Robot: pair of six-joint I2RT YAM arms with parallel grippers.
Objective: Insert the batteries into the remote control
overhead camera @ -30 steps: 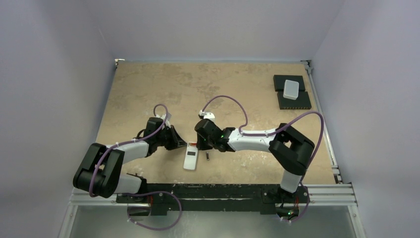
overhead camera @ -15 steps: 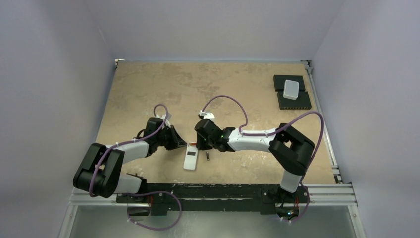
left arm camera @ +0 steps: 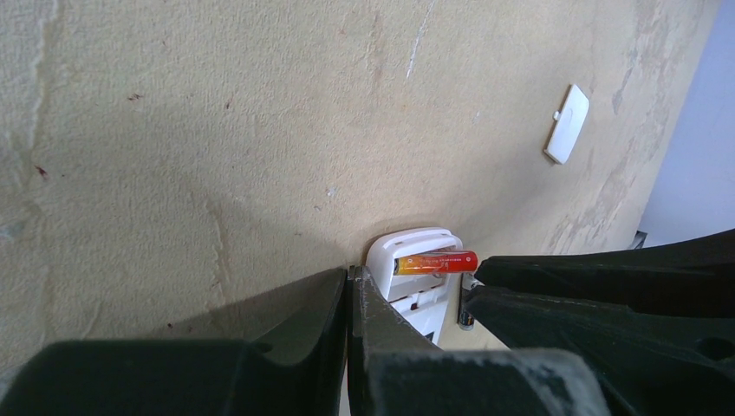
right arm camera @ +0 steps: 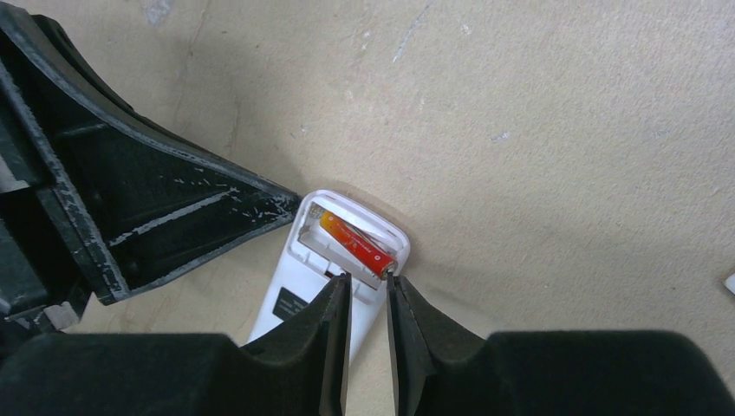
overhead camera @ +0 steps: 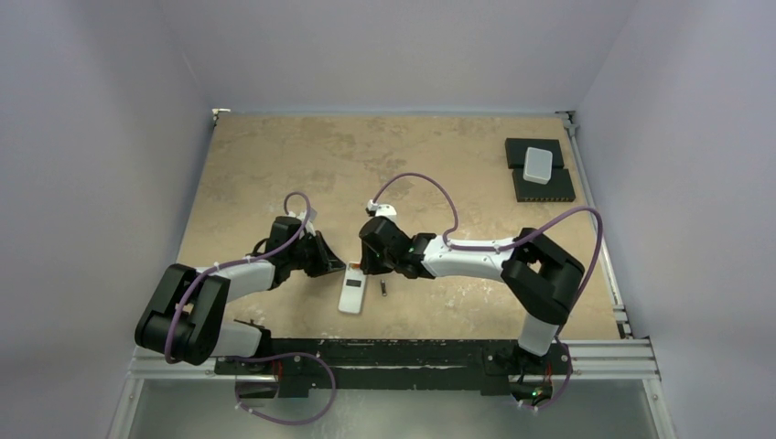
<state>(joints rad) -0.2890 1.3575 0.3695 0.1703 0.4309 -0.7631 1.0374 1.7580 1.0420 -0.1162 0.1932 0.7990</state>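
- From above: the remote control point(overhead camera: 352, 292) lies back-up, the loose battery point(overhead camera: 383, 288) just beside it. It looks light and slick, likely to roll.
- Left wrist: the left gripper point(left arm camera: 349, 277) is closed and empty, against the remote's end.
- Right wrist: the right gripper point(right arm camera: 367, 282) is barely parted and grips nothing. The seated battery point(right arm camera: 355, 245) lies in the bay. I'd pinch the loose one mid-body.

The small plastic remote control point(overhead camera: 352, 293) is white, its thin battery point(right arm camera: 357, 247) red and orange. The flat table point(overhead camera: 366, 165) is blotchy tan.

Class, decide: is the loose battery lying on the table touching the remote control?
Apart. The top view shows the loose battery beside the remote control, with a strip of bare table between them.
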